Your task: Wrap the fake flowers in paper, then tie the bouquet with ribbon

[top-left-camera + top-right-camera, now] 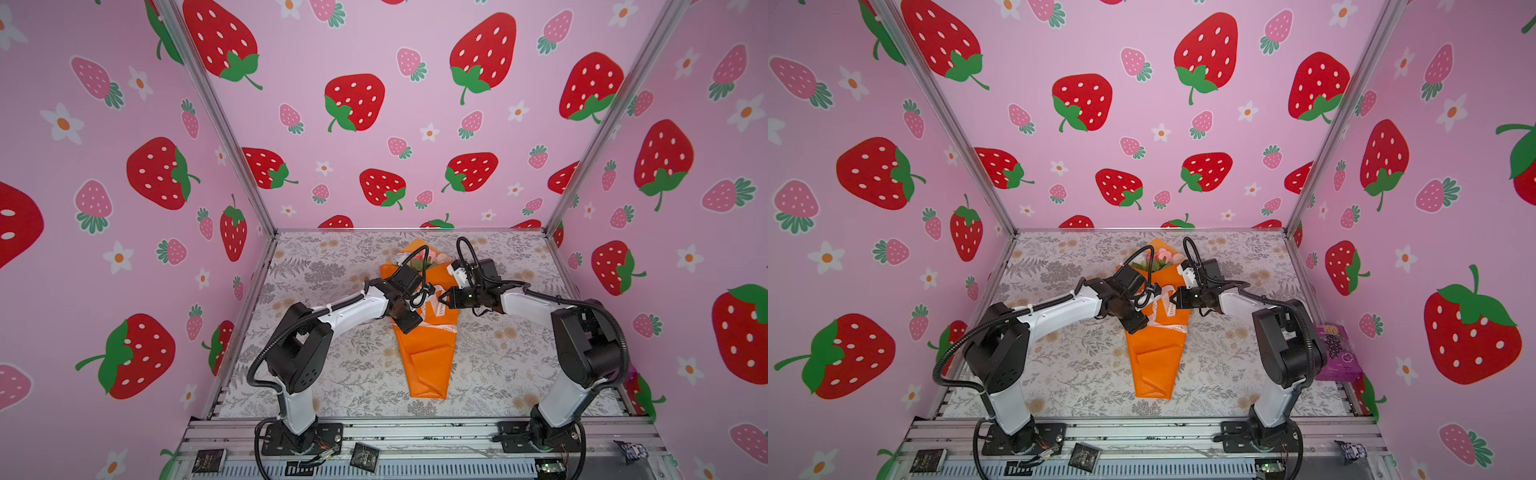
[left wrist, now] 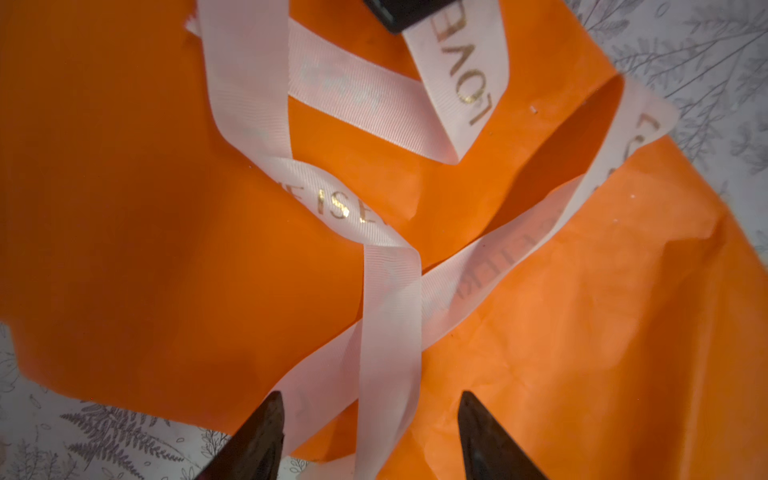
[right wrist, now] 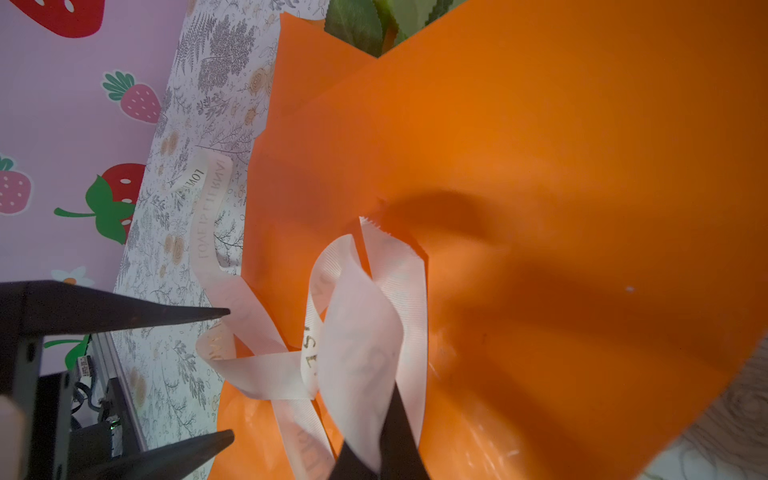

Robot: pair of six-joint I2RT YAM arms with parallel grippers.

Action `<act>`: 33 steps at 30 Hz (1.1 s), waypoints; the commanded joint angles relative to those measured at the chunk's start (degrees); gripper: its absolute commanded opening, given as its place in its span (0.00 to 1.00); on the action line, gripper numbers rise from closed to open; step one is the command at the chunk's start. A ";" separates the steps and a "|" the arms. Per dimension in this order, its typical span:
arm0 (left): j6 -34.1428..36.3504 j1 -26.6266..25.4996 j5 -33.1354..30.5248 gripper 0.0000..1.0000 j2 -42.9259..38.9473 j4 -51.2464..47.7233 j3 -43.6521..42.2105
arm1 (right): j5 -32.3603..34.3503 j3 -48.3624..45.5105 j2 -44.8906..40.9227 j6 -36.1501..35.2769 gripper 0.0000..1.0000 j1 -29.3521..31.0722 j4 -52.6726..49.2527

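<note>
The bouquet of fake flowers point(image 1: 419, 262) point(image 1: 1158, 259) lies on the table in an orange paper cone point(image 1: 428, 357) point(image 1: 1154, 361), blooms toward the back wall. A cream ribbon point(image 1: 436, 309) point(image 2: 390, 316) point(image 3: 357, 332) with gold lettering is crossed loosely over the cone's middle. My left gripper point(image 1: 413, 323) point(image 1: 1138, 323) point(image 2: 370, 397) point(image 3: 230, 374) stands open at the cone's left edge; the ribbon runs between its fingers, ungripped. My right gripper point(image 1: 442, 300) point(image 1: 1177, 300) point(image 3: 390, 436) is shut on a ribbon strand above the cone. Green leaves point(image 3: 361, 25) peek from the cone's mouth.
The floral-patterned table point(image 1: 332, 374) is enclosed by pink strawberry walls on three sides. An aluminium rail point(image 1: 415, 432) with both arm bases runs along the front. A purple packet point(image 1: 1337, 353) leans at the right edge behind the right arm.
</note>
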 commanded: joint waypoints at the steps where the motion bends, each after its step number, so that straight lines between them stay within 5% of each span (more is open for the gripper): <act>1: 6.60 0.00 0.40 0.67 2.42 -2.64 3.53 | -0.25 -0.55 -0.68 0.22 0.00 -0.03 0.68; 9: 9.75 0.08 2.16 0.64 6.26 -5.78 5.78 | -0.43 -1.35 -0.68 0.70 0.00 -0.03 1.38; 14: 11.16 0.11 2.11 0.52 6.67 -5.98 6.21 | -0.27 -1.35 -0.77 0.61 0.00 -0.10 1.32; 24: 10.36 0.26 2.64 0.02 4.58 -6.49 5.87 | -1.01 -1.85 -0.65 0.99 0.00 -0.04 1.98; 33: 4.77 0.14 3.25 0.00 -2.99 -3.77 0.60 | -4.90 -3.33 0.69 4.58 0.00 -0.11 7.57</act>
